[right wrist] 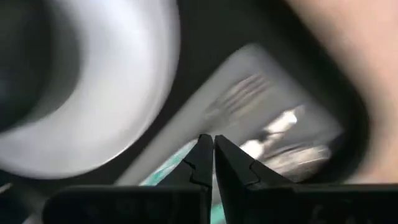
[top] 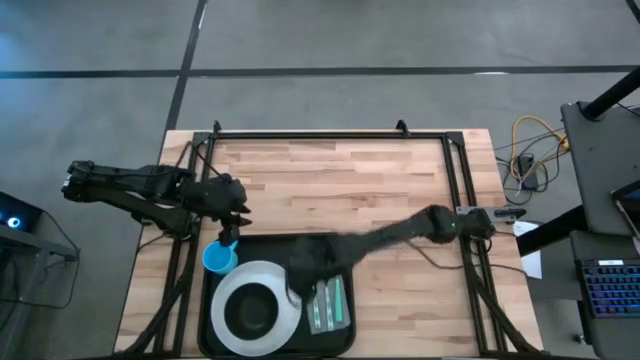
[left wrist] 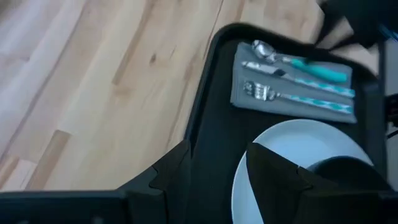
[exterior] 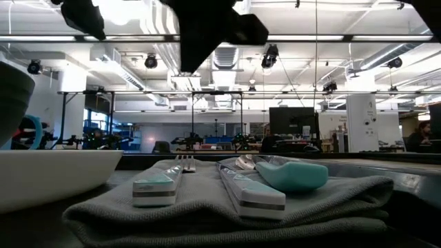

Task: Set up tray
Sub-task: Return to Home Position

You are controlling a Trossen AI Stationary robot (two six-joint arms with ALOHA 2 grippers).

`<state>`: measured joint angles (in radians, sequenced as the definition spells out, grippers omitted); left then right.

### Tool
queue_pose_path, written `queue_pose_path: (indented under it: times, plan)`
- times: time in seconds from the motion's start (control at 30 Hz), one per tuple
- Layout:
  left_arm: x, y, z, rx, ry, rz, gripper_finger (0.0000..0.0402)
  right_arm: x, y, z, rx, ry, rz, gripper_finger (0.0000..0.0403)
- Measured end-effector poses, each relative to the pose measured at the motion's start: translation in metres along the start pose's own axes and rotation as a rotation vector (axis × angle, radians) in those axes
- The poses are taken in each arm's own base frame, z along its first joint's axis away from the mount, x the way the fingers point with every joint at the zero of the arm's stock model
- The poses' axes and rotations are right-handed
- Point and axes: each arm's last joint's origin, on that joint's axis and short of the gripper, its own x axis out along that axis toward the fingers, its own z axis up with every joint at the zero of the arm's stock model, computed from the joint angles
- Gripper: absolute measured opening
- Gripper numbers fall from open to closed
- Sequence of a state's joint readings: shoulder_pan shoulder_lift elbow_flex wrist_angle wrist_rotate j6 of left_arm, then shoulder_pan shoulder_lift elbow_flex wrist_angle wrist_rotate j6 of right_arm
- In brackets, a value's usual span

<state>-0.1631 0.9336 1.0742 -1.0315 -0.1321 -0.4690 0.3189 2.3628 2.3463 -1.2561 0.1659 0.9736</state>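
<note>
The black tray [top: 213, 338] lies at the table's near edge. On it stand a white plate [top: 229, 291] with a dark bowl [top: 252, 313], a blue cup [top: 219, 259] in the far left corner, and a grey napkin [top: 330, 305] carrying teal-handled cutlery [left wrist: 311, 70]. My left gripper [left wrist: 217, 168] is open and hovers over the tray's far left corner, just beyond the cup [top: 232, 230]. My right gripper [right wrist: 213, 146] is shut and blurred, hanging above the tray between plate and napkin [top: 303, 268]. It holds nothing.
Bare wooden tabletop [top: 350, 180] stretches beyond and to the right of the tray. Black frame rails [top: 455, 180] run along the table's sides. In the low view, the folded napkin [exterior: 227, 207] and the plate [exterior: 55, 176] fill the foreground.
</note>
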Motion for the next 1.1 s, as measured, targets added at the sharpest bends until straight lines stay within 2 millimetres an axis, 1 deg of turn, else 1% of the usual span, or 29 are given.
queue_pose_path:
  times: [0.07,0.17,0.23,0.33,0.4,0.47,0.57,0.6,0.7,0.77,0.83,0.93,1.03,1.1]
  plan:
    - [-0.009,0.002,0.0,-0.008,-0.032,-0.016,0.0137,-0.02,-0.016,0.013,-0.005,-0.047,-0.036,0.0008]
    - [-0.026,0.007,-0.006,-0.04,-0.092,-0.048,0.0137,-0.057,-0.034,0.028,0.003,-0.15,-0.041,0.0008]
    - [-0.038,0.011,-0.011,-0.065,-0.135,-0.072,0.0137,-0.079,-0.045,0.035,0.014,-0.224,-0.044,0.0008]
    - [-0.054,0.018,-0.02,-0.089,-0.193,-0.105,0.0137,-0.102,-0.059,0.041,0.042,-0.321,-0.072,0.0008]
    - [-0.061,0.022,-0.025,-0.111,-0.224,-0.123,0.0137,-0.112,-0.065,0.041,0.053,-0.39,-0.12,0.0008]
    - [-0.066,0.025,-0.03,-0.128,-0.25,-0.133,0.0137,-0.121,-0.072,0.038,0.064,-0.465,-0.202,0.0008]
    - [-0.071,0.029,-0.035,-0.132,-0.27,-0.144,0.0137,-0.138,-0.082,0.033,0.119,-0.54,-0.285,0.0008]
    - [-0.073,0.03,-0.037,-0.133,-0.278,-0.148,0.0137,-0.145,-0.086,0.031,0.15,-0.547,-0.278,0.0008]
    - [-0.074,0.033,-0.043,-0.135,-0.287,-0.154,0.0137,-0.167,-0.094,0.028,0.321,-0.597,-0.199,0.0008]
    - [-0.073,0.034,-0.045,-0.135,-0.289,-0.154,0.0137,-0.178,-0.096,0.025,0.356,-0.625,-0.166,0.0008]
    - [-0.075,0.036,-0.049,-0.136,-0.298,-0.159,0.0137,-0.182,-0.094,0.022,0.338,-0.628,-0.147,0.0008]
    - [-0.076,0.037,-0.051,-0.138,-0.305,-0.163,0.0137,-0.184,-0.089,0.016,0.288,-0.583,-0.104,0.0009]
    - [-0.076,0.037,-0.051,-0.137,-0.305,-0.163,0.0137,-0.18,-0.087,0.015,0.311,-0.516,-0.055,0.0009]
    - [-0.077,0.037,-0.05,-0.137,-0.306,-0.164,0.0137,-0.174,-0.084,0.014,0.314,-0.507,-0.043,0.0009]
